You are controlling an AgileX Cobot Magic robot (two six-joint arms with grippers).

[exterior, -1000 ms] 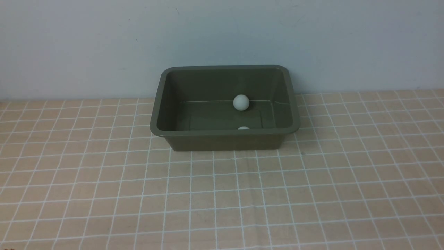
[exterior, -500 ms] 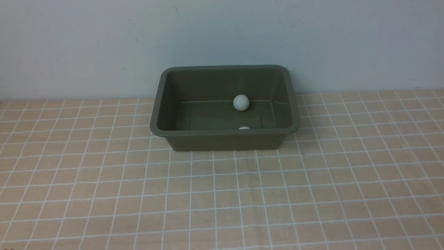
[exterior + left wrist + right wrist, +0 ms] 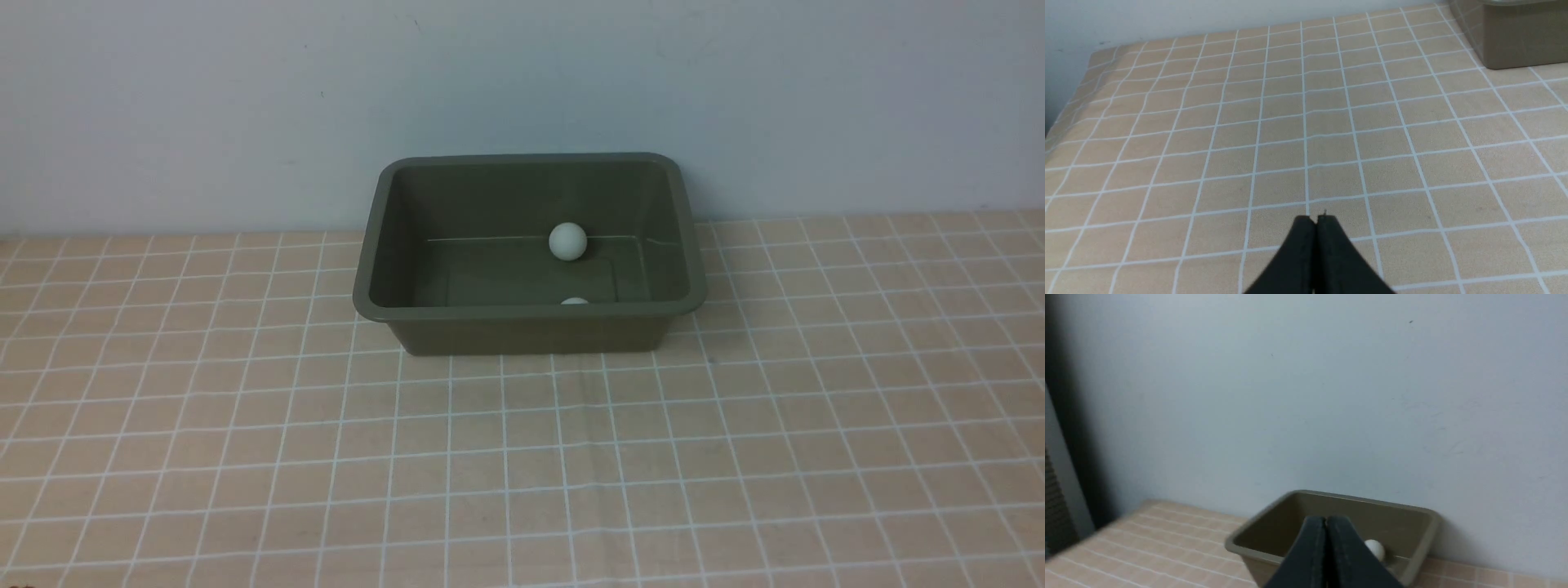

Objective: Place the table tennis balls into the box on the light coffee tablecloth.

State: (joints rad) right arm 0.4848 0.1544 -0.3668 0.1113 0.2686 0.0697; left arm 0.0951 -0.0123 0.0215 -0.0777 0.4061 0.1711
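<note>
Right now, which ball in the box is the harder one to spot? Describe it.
Find the green box at the far middle of the checked cloth. One ball sits in plain view at its back wall. The other hides behind the near rim, only its top showing.

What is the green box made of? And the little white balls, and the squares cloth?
The box looks like smooth, matte plastic: its corners are rounded and its rim is moulded. The balls look like thin, hard plastic with a dull white skin; one is mostly hidden behind the front wall. The tablecloth seems to be soft fabric, since it creases.
</note>
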